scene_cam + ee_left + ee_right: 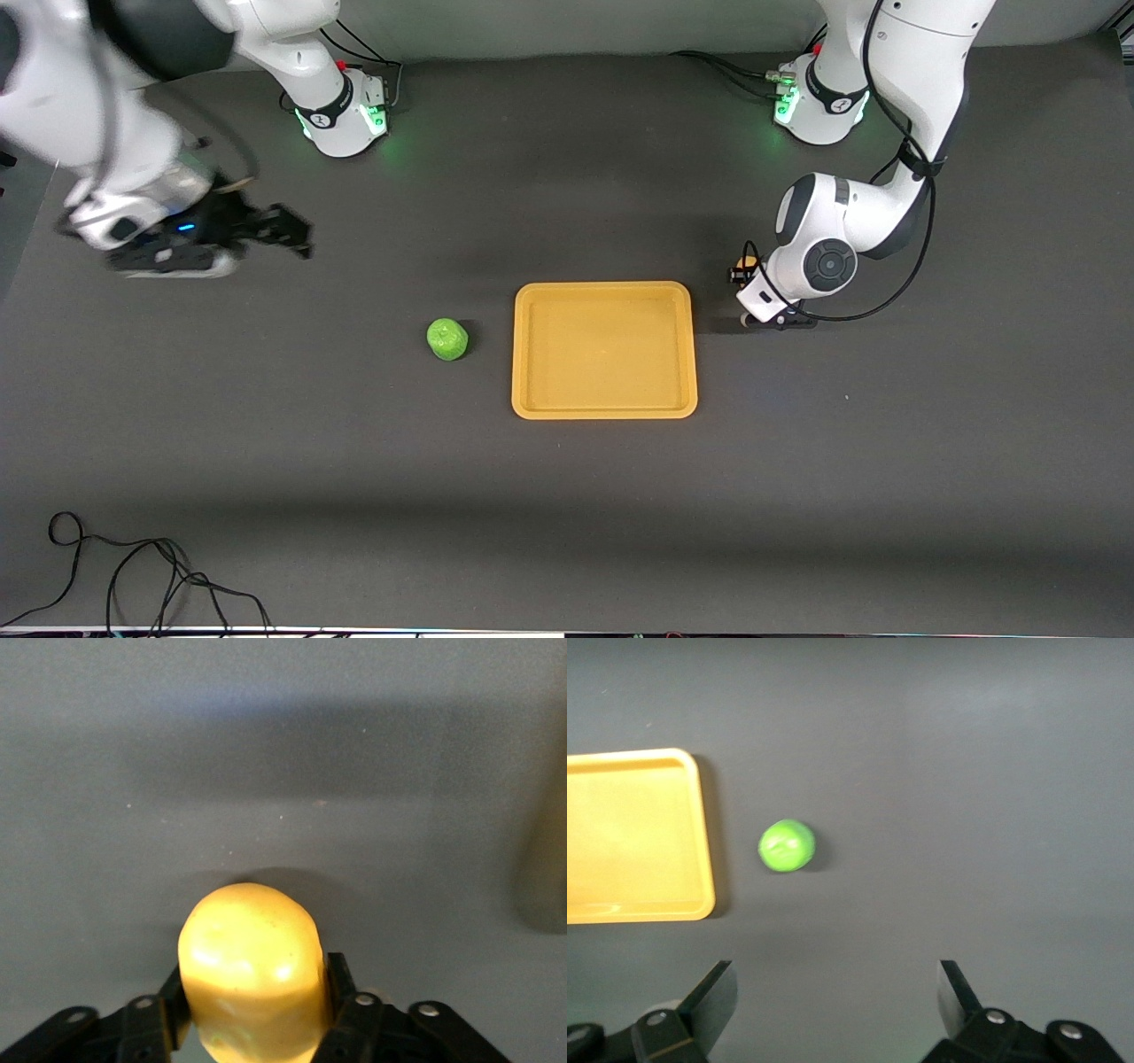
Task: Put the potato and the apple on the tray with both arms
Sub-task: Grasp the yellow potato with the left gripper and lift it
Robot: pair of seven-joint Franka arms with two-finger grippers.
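Observation:
The yellow-orange potato (252, 966) sits between the fingers of my left gripper (255, 1001), which is shut on it. In the front view only a bit of the potato (747, 263) shows at the left gripper (742, 273), low by the table beside the tray's (602, 288) edge toward the left arm's end. The green apple (447, 339) lies on the table beside the tray toward the right arm's end. My right gripper (297, 235) is open and empty, up over the table near the right arm's base. Its wrist view shows the apple (787, 845) and the tray (704, 842) past the right gripper (837, 992).
Loose black cables (133, 576) lie at the table's near corner toward the right arm's end. The two green-lit bases (350, 115) (811, 106) stand at the table's edge farthest from the front camera. A blurred edge of the tray (542, 868) shows in the left wrist view.

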